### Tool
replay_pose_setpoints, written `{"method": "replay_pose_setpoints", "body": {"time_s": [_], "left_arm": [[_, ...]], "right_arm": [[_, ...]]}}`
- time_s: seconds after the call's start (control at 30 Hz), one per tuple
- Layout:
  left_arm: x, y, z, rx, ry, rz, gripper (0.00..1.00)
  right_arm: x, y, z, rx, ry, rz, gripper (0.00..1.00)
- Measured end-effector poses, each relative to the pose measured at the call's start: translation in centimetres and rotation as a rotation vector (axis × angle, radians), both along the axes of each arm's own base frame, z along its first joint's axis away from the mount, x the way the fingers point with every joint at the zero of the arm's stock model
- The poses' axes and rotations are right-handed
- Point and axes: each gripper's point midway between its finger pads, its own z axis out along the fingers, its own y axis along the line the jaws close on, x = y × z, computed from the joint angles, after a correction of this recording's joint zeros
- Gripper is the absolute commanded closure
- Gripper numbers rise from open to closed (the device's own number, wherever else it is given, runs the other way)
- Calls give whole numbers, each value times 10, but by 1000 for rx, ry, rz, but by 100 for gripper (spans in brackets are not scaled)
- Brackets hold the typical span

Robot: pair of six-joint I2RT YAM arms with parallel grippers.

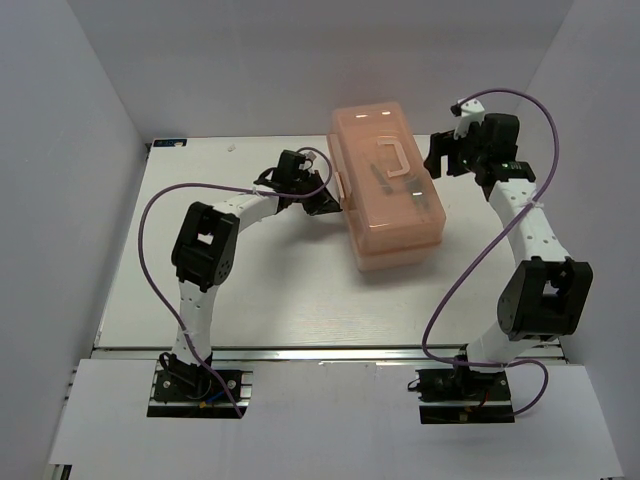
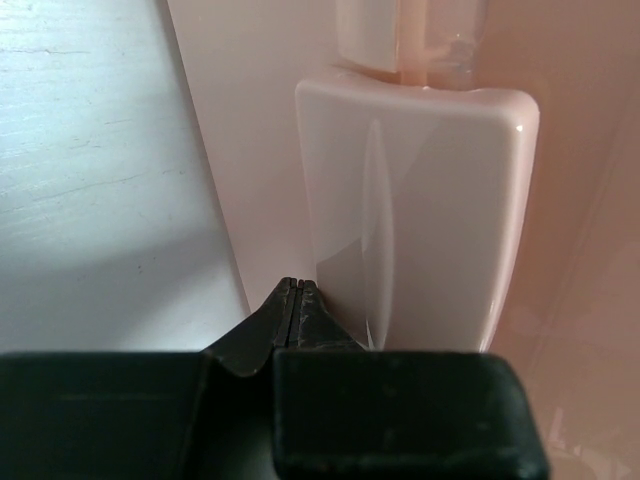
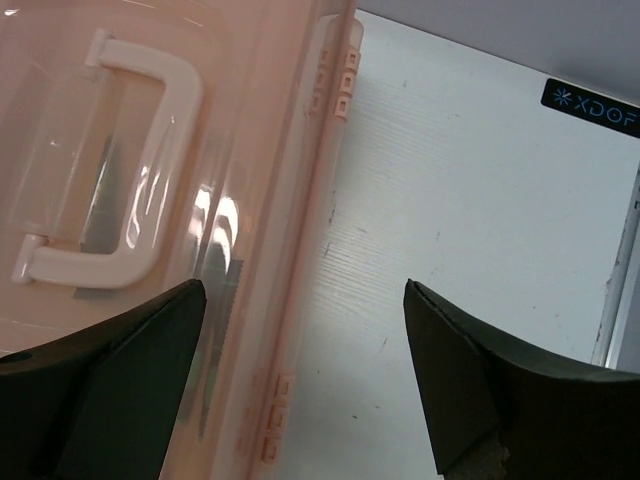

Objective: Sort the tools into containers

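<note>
Top external: the toolbox (image 1: 392,190) lay shut mid-table, long axis running away from the bases, its latch (image 1: 346,186) facing the nearer left gripper (image 1: 325,198) — the tools (image 1: 385,178) only dim shapes inside

Left wrist: fingers pressed together, empty, just beside the latch

Right wrist: the right gripper (image 3: 305,287) gaped wide, empty, over the hinge edge — its contact unclear

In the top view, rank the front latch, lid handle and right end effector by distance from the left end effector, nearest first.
1. Front latch, right beside the left end effector.
2. Lid handle, atop the toolbox.
3. Right end effector, beyond the toolbox.
</note>
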Motion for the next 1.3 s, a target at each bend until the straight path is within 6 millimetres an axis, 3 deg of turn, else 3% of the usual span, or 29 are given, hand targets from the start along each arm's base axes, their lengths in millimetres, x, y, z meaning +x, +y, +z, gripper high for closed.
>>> {"method": "replay_pose_setpoints", "body": {"time_s": [0.13,0.27,0.37,0.5,0.7,0.8,0.83,0.9,0.93,1.07,1.2,1.3], "left_arm": [[-1,-4,1,-8,6,4,100],[3,-15,1,-27,9,-2,100],[1,-29,1,-39,1,-22,100],[-9,-53,4,-69,-21,-67,100],[-35,-110,11,-167,-67,-187,100],[-51,-133,26,-229,-106,-251,100],[-54,-138,31,-246,-121,-268,100],[-58,-143,36,-268,-149,-282,100],[-59,-142,38,-276,-162,-284,100],[-55,-120,38,-262,-179,-243,100],[-55,-58,39,-202,-177,-121,100],[-46,-8,66,-176,-244,-24,100]], "right_arm": [[-3,-30,-1,5,6,-58,17],[-25,-71,1,-8,-3,-153,17],[-35,-74,19,-20,-50,-154,17],[-56,-56,52,16,-162,-22,17],[-116,4,82,21,-313,426,26],[-129,32,73,-2,-291,621,47],[-131,40,66,-12,-270,674,65],[-134,58,48,-20,-213,758,77],[-137,67,37,-21,-172,790,87],[-145,82,0,-58,-42,824,87],[-142,73,-20,-124,34,777,87],[-129,61,-37,-165,100,704,84]]}}
